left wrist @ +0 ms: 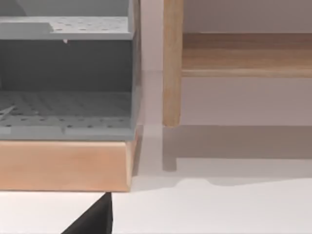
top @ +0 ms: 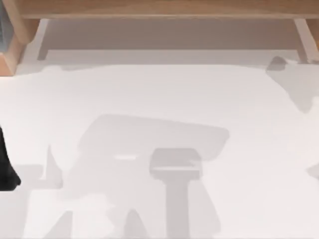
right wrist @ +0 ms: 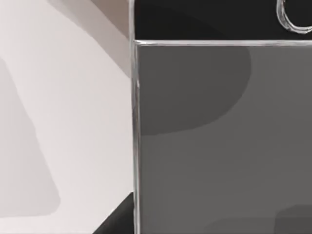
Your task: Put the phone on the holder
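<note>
The phone (right wrist: 219,146) sits very close in the right wrist view: a grey screen, a silver rim, a black band at one end and part of a round button (right wrist: 295,19). White table shows beside it. A black part of my right gripper (right wrist: 117,219) lies right against the phone's rim; I cannot tell whether it holds the phone. A dark piece of my left arm (top: 6,167) shows at the left edge of the top view, and a black part of my left gripper (left wrist: 92,219) hangs over the white table. The holder is out of view.
A grey pegboard shelf unit (left wrist: 68,97) on a light wooden base (left wrist: 63,165) stands close to the left gripper, with a wooden post (left wrist: 171,63) beside it. A wooden frame (top: 159,9) runs along the table's far edge. Broad grey shadows cross the white table (top: 159,89).
</note>
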You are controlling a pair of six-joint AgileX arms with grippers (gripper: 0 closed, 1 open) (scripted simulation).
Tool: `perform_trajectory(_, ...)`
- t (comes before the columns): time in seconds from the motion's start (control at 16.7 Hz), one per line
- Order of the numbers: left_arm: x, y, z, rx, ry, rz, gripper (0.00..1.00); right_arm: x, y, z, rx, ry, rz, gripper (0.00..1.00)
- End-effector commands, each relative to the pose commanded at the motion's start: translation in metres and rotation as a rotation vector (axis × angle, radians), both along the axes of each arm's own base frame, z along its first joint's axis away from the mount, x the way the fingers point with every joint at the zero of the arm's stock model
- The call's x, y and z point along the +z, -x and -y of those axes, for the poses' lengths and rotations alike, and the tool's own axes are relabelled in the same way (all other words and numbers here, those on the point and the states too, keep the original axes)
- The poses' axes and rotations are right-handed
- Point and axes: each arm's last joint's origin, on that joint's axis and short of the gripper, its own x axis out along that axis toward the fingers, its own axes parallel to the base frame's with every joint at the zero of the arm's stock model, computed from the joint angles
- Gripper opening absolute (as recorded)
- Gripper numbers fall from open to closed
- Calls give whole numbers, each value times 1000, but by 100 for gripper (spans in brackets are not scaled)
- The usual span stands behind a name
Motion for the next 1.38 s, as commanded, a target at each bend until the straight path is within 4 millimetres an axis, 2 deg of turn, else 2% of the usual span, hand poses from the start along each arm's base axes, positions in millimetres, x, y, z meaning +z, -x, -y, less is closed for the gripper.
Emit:
perform_trajectory(0.36, 0, 0, 0, 0, 0, 0, 100, 1, 57, 61, -114, 53, 177, 0)
perform_trajectory(0.54, 0, 0, 0, 0, 0, 0, 100, -20, 91, 89, -241, 93, 180, 0)
perform_trajectory(0.72, 0, 0, 0, 0, 0, 0, 100, -55, 121, 108, -357, 54, 115, 0)
perform_trajectory(0.9, 0, 0, 0, 0, 0, 0, 100, -93, 145, 116, -441, -53, 27, 0)
perform_trajectory(1.02, 0, 0, 0, 0, 0, 0, 100, -111, 155, 117, -474, -129, -20, 0)
perform_trajectory(1.14, 0, 0, 0, 0, 0, 0, 100, -117, 158, 117, -483, -159, -36, 0)
perform_trajectory(1.38, 0, 0, 0, 0, 0, 0, 100, -117, 158, 117, -483, -159, -36, 0)
